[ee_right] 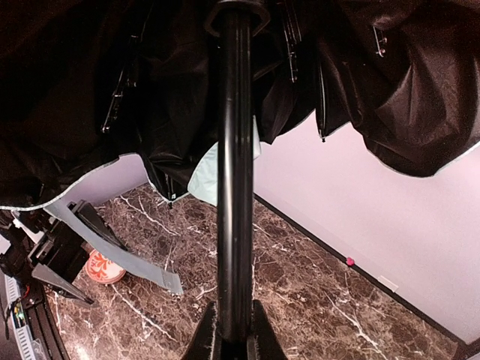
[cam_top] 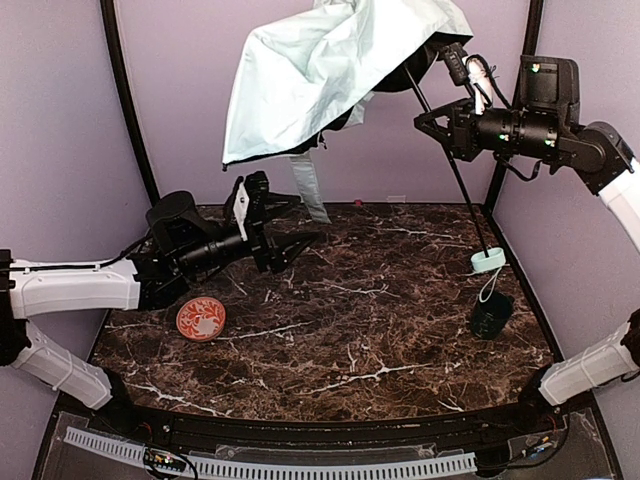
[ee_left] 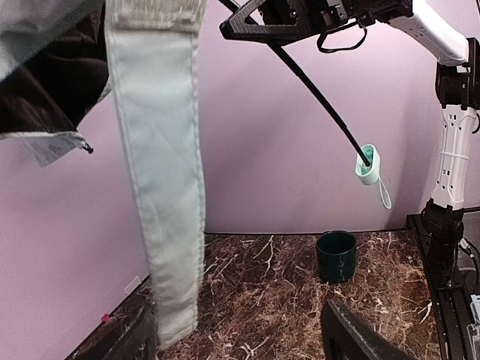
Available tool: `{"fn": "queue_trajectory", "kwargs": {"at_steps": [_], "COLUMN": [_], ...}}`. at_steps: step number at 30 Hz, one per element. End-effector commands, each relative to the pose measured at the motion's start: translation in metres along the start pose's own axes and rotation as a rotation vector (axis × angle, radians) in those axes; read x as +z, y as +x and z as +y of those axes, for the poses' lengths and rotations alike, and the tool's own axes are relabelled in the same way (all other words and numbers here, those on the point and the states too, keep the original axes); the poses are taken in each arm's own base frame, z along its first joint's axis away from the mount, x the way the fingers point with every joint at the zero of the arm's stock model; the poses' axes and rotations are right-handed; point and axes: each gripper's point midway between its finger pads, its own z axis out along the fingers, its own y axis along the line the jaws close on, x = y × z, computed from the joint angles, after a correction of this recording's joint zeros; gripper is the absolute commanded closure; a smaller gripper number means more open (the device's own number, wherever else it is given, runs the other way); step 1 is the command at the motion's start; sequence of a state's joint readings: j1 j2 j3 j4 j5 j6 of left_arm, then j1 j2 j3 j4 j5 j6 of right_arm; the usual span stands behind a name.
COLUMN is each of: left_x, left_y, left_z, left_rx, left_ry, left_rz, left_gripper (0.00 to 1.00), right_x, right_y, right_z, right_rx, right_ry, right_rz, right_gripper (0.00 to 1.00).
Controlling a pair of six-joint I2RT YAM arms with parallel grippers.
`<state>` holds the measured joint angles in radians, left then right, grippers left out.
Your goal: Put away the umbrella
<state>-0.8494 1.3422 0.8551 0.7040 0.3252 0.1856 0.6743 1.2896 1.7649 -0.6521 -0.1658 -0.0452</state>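
Note:
The umbrella (cam_top: 330,60) hangs half open high at the back, pale mint outside and black lining (ee_right: 90,82) inside. Its thin black shaft (cam_top: 455,170) slants down to the mint handle (cam_top: 488,261), whose wrist strap dangles well above the table. My right gripper (cam_top: 432,122) is shut on the shaft (ee_right: 235,187), both fingers pressed against it (ee_right: 235,337). A long mint closure strap (ee_left: 161,187) hangs from the canopy. My left gripper (cam_top: 303,222) is open (ee_left: 240,341), and the strap's lower end dangles between its fingers, close to the left one.
A dark green cup (cam_top: 492,315) stands at the right of the marble table, below the handle (ee_left: 367,165). An orange patterned plate (cam_top: 201,318) lies at the left, under the left arm. Purple walls close in the back and sides.

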Motion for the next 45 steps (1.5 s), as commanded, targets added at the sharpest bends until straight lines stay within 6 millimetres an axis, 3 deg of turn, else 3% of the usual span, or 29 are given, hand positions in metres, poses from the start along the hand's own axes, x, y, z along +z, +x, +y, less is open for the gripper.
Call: {"fn": "queue_trajectory", "kwargs": {"at_steps": [1,4,6,9,14,16,17,19,22,25,29,32,40,45], "left_x": [-0.017,-0.030,-0.033,-0.028,-0.012,-0.009,-0.009,-0.013,-0.025,-0.039,-0.046,-0.042,0.000,0.023], "left_y": [-0.007,-0.003,-0.007,-0.010,-0.008,-0.006,-0.007,-0.008,0.000,0.027,0.073,0.092,0.105,0.098], "left_z": [-0.007,-0.025,-0.024,-0.022,-0.028,-0.026,-0.029,-0.033,-0.036,-0.025,0.015,0.038,0.106,0.126], "left_rx": [0.046,0.028,0.003,-0.021,-0.089,-0.076,-0.063,-0.054,-0.004,0.065,0.110,0.182,0.391,0.467], "left_ry": [0.030,0.129,0.114,0.116,0.186,0.180,0.198,0.212,0.202,0.115,-0.029,-0.079,-0.180,-0.195], "left_rz": [0.001,0.003,-0.021,-0.031,-0.054,-0.050,-0.051,-0.053,-0.025,0.056,0.199,0.256,0.336,0.308], "left_gripper": [0.23,0.17,0.10,0.03,0.04,0.22,0.42,0.96,1.00,1.00,1.00,1.00,1.00,1.00], "right_x": [-0.015,-0.014,-0.011,-0.008,-0.009,-0.011,-0.012,-0.013,-0.018,-0.028,-0.047,-0.046,-0.015,0.005], "right_y": [-0.034,-0.035,-0.034,-0.035,-0.039,-0.040,-0.040,-0.037,-0.032,-0.020,0.005,0.036,0.133,0.188], "right_z": [0.004,0.005,0.007,0.009,0.015,0.017,0.018,0.021,0.028,0.042,0.080,0.091,0.119,0.110], "right_rx": [-0.041,-0.038,-0.034,-0.027,-0.024,-0.026,-0.027,-0.035,-0.073,-0.166,-0.279,-0.312,-0.377,-0.422], "right_ry": [-0.008,-0.017,-0.032,-0.045,-0.080,-0.094,-0.098,-0.113,-0.141,-0.211,-0.430,-0.495,-0.542,-0.454], "right_rz": [-0.129,-0.135,-0.132,-0.139,-0.156,-0.160,-0.165,-0.161,-0.150,-0.134,-0.103,-0.037,0.206,0.298], "right_gripper": [1.00,1.00,1.00,1.00,1.00,1.00,1.00,1.00,1.00,1.00,1.00,1.00,1.00,1.00]}}
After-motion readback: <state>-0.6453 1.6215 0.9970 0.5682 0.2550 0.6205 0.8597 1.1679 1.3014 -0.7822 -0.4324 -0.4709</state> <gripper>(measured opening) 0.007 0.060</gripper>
